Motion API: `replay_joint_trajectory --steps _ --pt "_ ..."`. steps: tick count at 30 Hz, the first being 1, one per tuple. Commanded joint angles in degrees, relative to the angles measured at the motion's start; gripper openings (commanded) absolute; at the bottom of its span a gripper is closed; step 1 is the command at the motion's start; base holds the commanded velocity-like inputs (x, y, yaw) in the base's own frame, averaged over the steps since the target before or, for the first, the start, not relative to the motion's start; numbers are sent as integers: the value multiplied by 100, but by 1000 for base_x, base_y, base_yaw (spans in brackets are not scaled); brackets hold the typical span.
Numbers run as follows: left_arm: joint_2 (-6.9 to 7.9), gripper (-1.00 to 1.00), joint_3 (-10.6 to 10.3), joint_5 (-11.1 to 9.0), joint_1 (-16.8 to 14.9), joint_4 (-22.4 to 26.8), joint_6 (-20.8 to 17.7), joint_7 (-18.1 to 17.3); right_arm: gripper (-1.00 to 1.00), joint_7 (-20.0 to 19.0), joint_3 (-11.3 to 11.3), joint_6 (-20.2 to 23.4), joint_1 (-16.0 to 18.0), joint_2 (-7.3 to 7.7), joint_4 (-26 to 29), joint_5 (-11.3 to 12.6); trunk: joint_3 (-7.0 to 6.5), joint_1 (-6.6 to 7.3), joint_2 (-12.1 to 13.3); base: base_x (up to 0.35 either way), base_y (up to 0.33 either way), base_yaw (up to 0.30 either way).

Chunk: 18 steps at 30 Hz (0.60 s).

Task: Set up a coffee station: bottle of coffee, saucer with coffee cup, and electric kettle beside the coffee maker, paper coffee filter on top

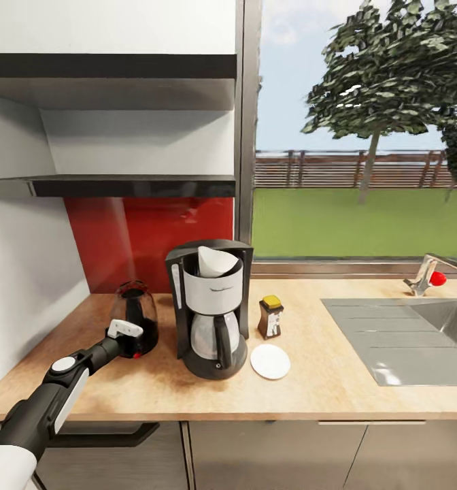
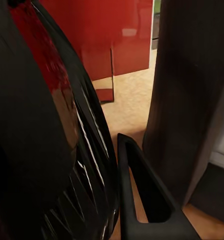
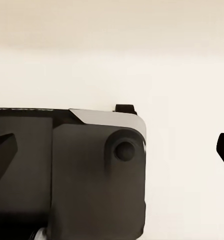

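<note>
The left gripper (image 1: pixel 134 338) is at the electric kettle (image 1: pixel 134 314): in the left wrist view one dark finger (image 2: pixel 147 200) lies along the kettle's smoky glass wall (image 2: pixel 47 150), with the coffee maker's black side (image 2: pixel 187 100) just beyond, so the jaws look set around the kettle, though whether they are pinching it or standing slightly spread I cannot tell. The hold low on the body, near the base, probably keeps the kettle upright while it is set down. It stands on the worktop (image 1: pixel 337 381) just beside the coffee maker (image 1: pixel 211 306), which is where the task wants it. The coffee maker carries the white paper coffee filter (image 1: pixel 216 262) in its top and a glass carafe below; I cannot tell whether the carafe holds anything. On its other side the bottle of coffee (image 1: pixel 271 317) stands close by, and the saucer (image 1: pixel 270 361) lies flat in front of the bottle, bare, with no cup on it. That cup seems to be the step left. The kitchen shelf (image 1: pixel 120 186) hangs above, and the steel sink (image 1: pixel 419 337) lies well apart. The right wrist view shows a dark arm housing (image 3: pixel 92 175) against a pale surface; the state of the right jaws cannot be told.
</note>
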State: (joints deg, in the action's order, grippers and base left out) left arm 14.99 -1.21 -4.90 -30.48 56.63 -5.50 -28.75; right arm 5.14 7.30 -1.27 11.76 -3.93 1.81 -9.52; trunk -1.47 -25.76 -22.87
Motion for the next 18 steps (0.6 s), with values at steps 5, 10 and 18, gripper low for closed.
replay_joint_trajectory --steps 5,10,18 --pt "-9 -100 -27 -75 5 6 -56 -8 100 21 44 -13 2 -2 -5 -59 2 -2 -5 0 0 -6" --pt "-7 -100 -25 -73 20 -6 -52 -1 100 21 44 -13 1 -2 -5 -59 2 -2 -5 0 0 -41" --pt "-28 -100 -28 -81 11 -67 -47 20 100 22 51 -13 2 6 -2 -62 2 -2 -5 0 0 -6"
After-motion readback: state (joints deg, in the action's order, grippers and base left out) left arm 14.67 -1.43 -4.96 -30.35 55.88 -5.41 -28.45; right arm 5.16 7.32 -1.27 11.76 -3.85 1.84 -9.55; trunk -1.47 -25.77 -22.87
